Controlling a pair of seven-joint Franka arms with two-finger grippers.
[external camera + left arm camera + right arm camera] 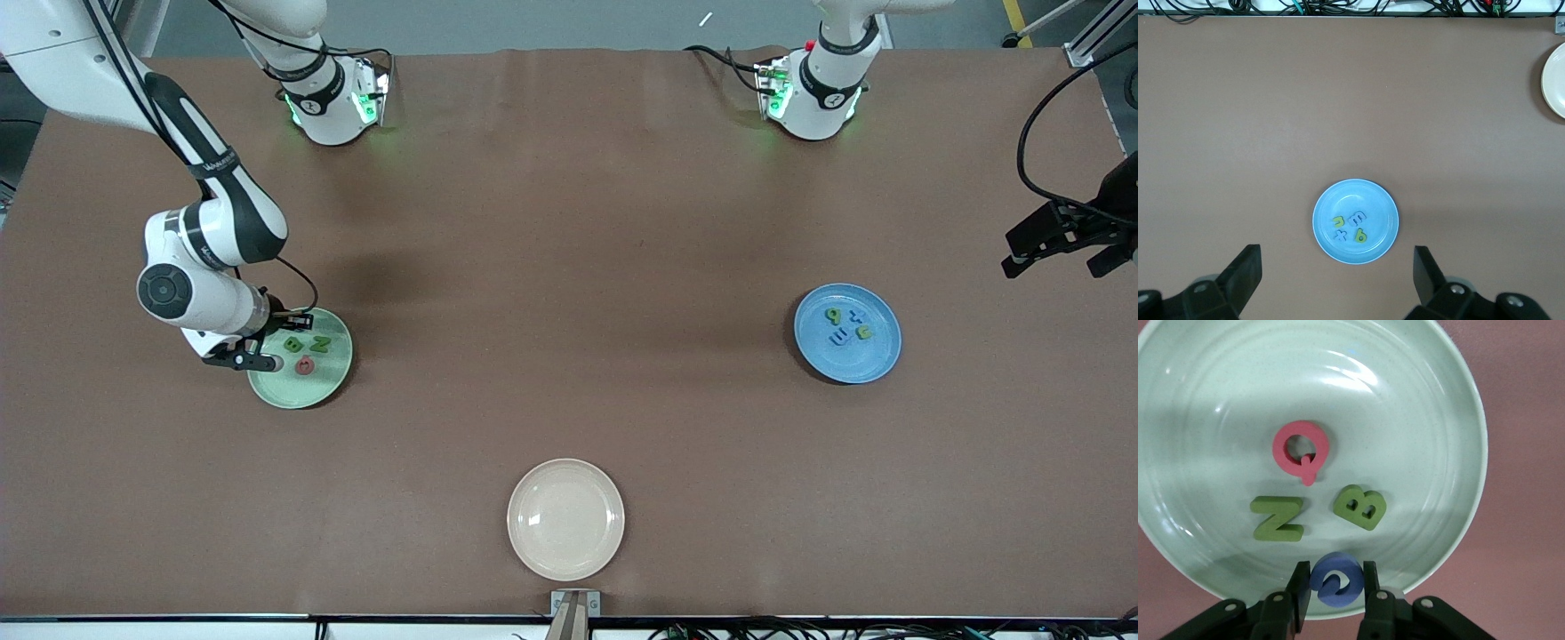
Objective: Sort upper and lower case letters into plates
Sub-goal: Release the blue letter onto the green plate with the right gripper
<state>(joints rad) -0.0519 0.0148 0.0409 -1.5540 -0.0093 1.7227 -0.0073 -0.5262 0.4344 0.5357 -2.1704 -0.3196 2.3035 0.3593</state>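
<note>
Release is what we need now: right gripper (1335,587) pinches a blue letter (1335,580) over the green plate (1431,400); we open low, clear of Q (1302,450), N (1277,518), B (1360,507). Left gripper (1331,280) waits, spread empty, high above the blue plate (1378,200).

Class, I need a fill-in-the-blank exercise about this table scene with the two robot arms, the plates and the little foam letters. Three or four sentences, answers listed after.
1. The right gripper is shut on a small ____ foam letter over the round pale green plate.
2. The pink-red foam letter lying in that plate is a ____.
3. The round blue plate holds ____ small foam letters.
4. The left gripper waits with its fingers ____.

Missing words: blue; Q; four; open
</note>
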